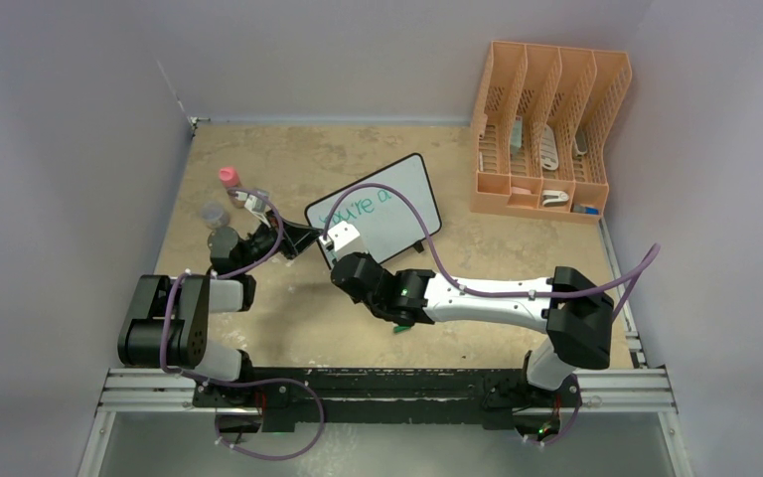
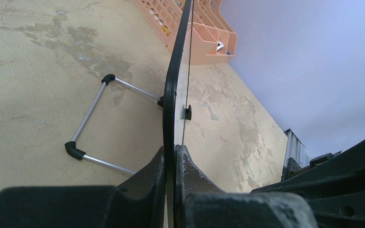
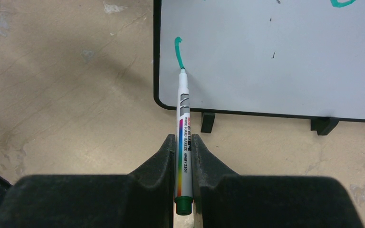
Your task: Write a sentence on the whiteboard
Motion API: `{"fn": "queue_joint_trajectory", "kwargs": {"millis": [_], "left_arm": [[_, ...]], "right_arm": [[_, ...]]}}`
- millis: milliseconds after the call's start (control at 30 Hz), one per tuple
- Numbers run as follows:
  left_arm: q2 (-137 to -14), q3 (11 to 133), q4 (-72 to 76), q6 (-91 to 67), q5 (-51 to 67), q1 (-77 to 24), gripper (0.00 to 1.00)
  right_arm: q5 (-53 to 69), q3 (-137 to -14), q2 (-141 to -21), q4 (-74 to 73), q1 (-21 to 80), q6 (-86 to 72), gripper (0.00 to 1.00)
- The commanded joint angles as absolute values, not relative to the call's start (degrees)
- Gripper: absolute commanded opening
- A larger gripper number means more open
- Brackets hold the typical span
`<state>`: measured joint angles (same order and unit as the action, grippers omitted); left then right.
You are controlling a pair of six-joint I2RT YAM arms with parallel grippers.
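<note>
The whiteboard (image 1: 404, 192) – small white rectangle, thin black frame, rounded corners – stood tilted back around the middle of the beige table (image 1: 258, 159). It was propped on two little black feet (image 3: 207, 122) and a silver wire stand with black corner pieces (image 2: 89, 118) behind it.

The sentence (image 1: 357, 207) in teal-green marker so far looked like "you're a" on the upper line, as far as I could read it from the top camera. Lower down, near the board's bottom-left corner in the right wrist view, there was one short hooked teal stroke (image 3: 177, 51).

The left gripper (image 2: 173, 153) was clamped on the board's black edge, one finger on each side of the frame. The right gripper (image 3: 184, 140) was pinched tight around a white-barrelled whiteboard marker with a rainbow stripe and a green end (image 3: 182, 118) – its tip was touching the board right at the bottom end of that short stroke.

Off to the side, the orange plastic file rack (image 1: 546, 119) sat in the far right corner, well apart from the board. A small pink-capped bottle (image 1: 228, 177) and a greyish round container (image 1: 216, 213) sat near the left arm.
</note>
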<state>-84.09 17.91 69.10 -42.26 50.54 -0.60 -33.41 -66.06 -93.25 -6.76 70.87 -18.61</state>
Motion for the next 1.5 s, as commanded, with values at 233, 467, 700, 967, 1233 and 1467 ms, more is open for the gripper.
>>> {"fn": "queue_joint_trajectory", "kwargs": {"millis": [233, 467, 700, 967, 1233, 1467], "left_arm": [[-83.1, 19.3, 70.3, -40.7, 50.8, -0.2, 0.00], [-83.5, 19.4, 70.4, -40.8, 51.0, -0.2, 0.00], [-83.5, 19.4, 70.4, -40.7, 51.0, -0.2, 0.00], [-83.5, 19.3, 70.4, -40.7, 51.0, -0.2, 0.00], [-83.5, 19.3, 70.4, -40.7, 51.0, -0.2, 0.00], [-83.5, 19.3, 70.5, -40.8, 51.0, -0.2, 0.00]], "right_arm": [[-35.8, -67.3, -92.0, -4.5, 70.9, -17.8, 0.00], [-36.5, -67.8, -92.1, -4.0, 70.9, -17.4, 0.00], [-36.9, -68.1, -92.0, -3.4, 70.9, -17.0, 0.00], [-37.4, -68.5, -92.1, -2.9, 70.9, -16.6, 0.00], [-37.8, -68.7, -92.0, -2.2, 70.8, -16.6, 0.00], [-38.1, -69.2, -92.2, -1.9, 70.9, -16.3, 0.00]]}}
